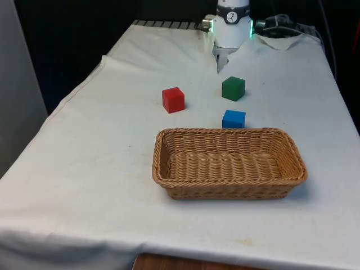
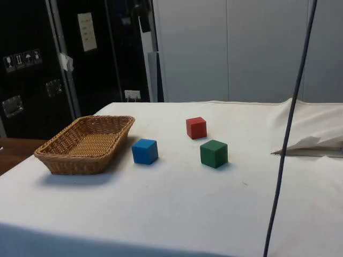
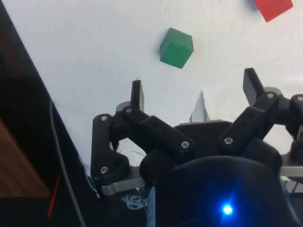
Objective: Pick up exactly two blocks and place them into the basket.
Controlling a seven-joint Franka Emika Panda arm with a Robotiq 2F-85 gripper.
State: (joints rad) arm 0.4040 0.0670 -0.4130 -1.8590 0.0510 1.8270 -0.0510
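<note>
Three cubes on the cloth, one wicker basket [image 1: 169,147], nothing in it

Wrist view has the gripper [image 3: 195,90] with fingers spread apart, above bare cloth near the green cube [image 1: 233,88]. Side view shows the red cube [image 2: 196,128] and blue cube [image 2: 144,151]; blue sits just beside the basket's woven rim.
</note>
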